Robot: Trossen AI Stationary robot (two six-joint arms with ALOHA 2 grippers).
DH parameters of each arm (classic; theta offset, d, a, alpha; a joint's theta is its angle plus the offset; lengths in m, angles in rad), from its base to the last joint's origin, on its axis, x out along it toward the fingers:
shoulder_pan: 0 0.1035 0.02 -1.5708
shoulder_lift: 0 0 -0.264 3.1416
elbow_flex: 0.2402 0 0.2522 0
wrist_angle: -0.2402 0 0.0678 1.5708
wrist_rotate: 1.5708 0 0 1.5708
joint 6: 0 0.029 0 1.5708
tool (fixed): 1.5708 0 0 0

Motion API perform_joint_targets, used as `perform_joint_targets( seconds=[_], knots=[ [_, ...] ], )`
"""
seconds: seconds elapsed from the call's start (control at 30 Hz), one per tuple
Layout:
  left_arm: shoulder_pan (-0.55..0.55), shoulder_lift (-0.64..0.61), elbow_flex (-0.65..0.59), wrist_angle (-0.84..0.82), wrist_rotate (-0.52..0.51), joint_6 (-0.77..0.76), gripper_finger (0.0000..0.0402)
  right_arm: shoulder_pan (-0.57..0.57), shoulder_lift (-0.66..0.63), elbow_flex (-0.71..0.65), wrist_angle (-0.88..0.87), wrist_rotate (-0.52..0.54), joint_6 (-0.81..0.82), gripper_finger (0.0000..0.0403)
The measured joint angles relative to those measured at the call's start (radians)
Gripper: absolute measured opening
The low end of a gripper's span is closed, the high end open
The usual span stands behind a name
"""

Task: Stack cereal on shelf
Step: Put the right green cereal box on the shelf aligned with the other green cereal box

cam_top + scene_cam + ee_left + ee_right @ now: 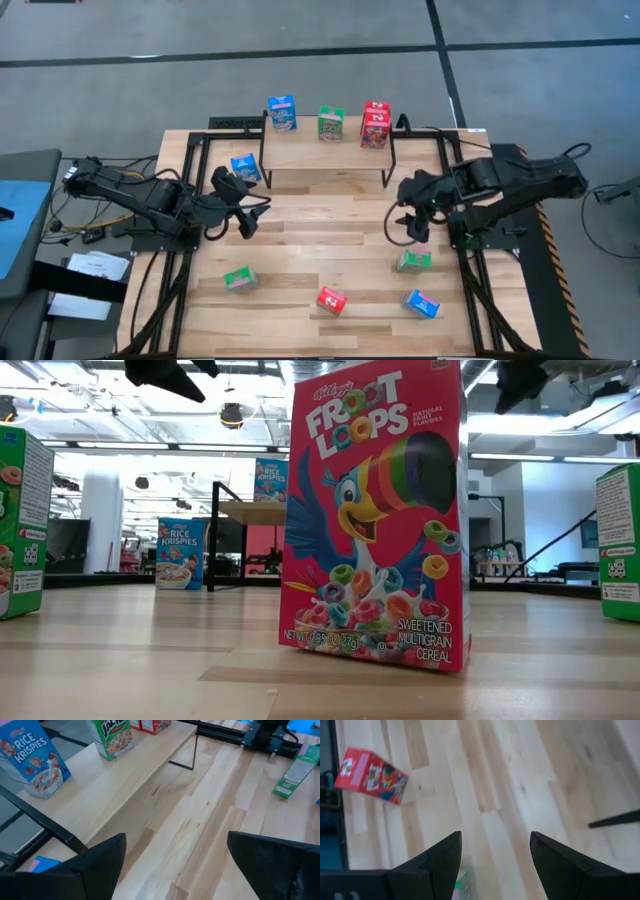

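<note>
Shelf [325, 155] stands at the far middle of the table [300, 215], a light wood board on thin black legs. On its top stand a blue box [282, 113] to the left, a green box [331, 124] in the middle and two red boxes [375, 125] to the right, one behind the other. Another blue box [245, 167] stands on the table just beside the shelf's left legs. Nearer the front of the table lie the rest, well apart from one another: a green box [239, 279] on the left, a red box [332, 299] in the middle, a blue box [421, 303] to its right and a green box [413, 261] just below the right arm. The left gripper [240, 205] hovers over the table in front of the shelf's left end, near the blue box there; its fingers [100, 865] are spread wide with only bare wood between them. The right gripper [410, 222] hangs over the table at the shelf's right front, above the nearby green box; its fingers [440, 860] are parted and hold nothing.
</note>
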Motion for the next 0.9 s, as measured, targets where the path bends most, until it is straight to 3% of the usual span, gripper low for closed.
perform_joint_targets(
  seconds=[0.9],
  knots=[
    [0.000, 0.000, 0.000, 0.000, -0.001, 0.048, 0.0336, 0.302, 0.073, 0.000, -0.141, -0.003, 0.592, 0.0260]
  ],
)
